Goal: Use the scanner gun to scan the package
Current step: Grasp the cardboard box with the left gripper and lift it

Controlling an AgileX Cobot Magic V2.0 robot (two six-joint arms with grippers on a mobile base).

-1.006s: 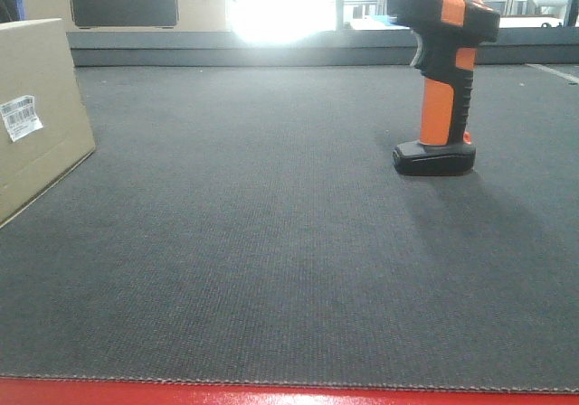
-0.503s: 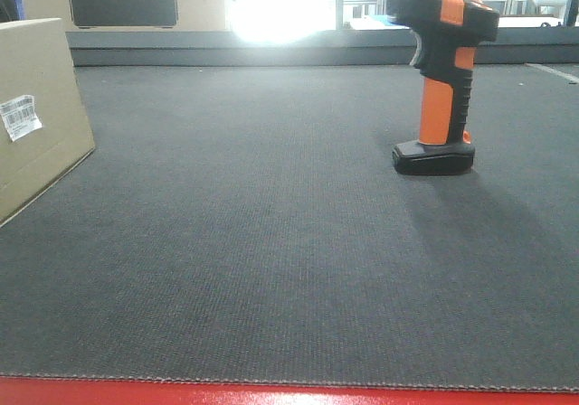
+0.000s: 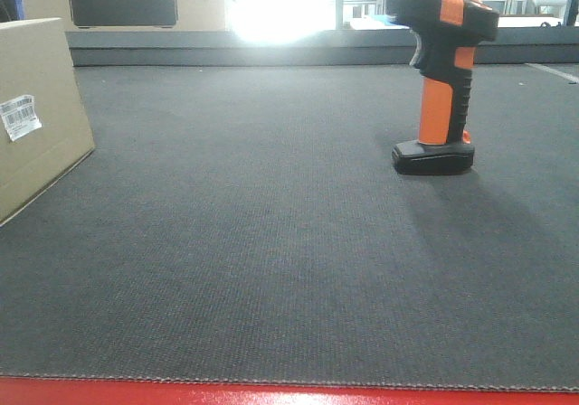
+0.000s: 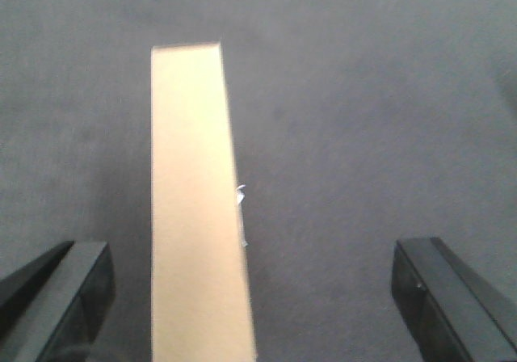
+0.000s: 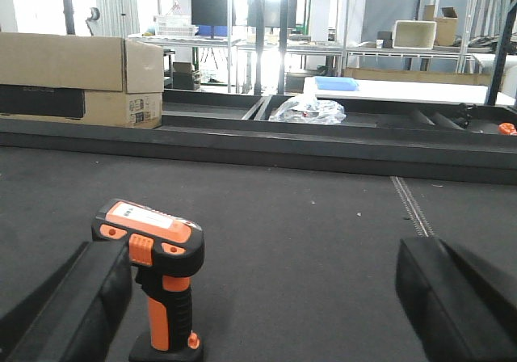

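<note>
The tan package (image 3: pixel 36 107) stands at the left edge of the dark mat, a white barcode label (image 3: pixel 20 117) on its side. From above, in the left wrist view, the package (image 4: pixel 194 216) is a narrow tan strip lying between the wide-apart fingers of my open left gripper (image 4: pixel 254 297), nearer the left finger, untouched. The scanner gun (image 3: pixel 441 70) stands upright on its black foot at the right. In the right wrist view the scanner gun (image 5: pixel 161 281) stands just beyond the left finger of my open right gripper (image 5: pixel 262 313), which holds nothing.
A wider carton with a dark band (image 3: pixel 122 3) sits behind the raised black rail (image 3: pixel 271 48) at the mat's far edge; the same carton (image 5: pixel 81 79) shows in the right wrist view. A red strip (image 3: pixel 271 394) marks the mat's near edge. Tables and shelves stand beyond.
</note>
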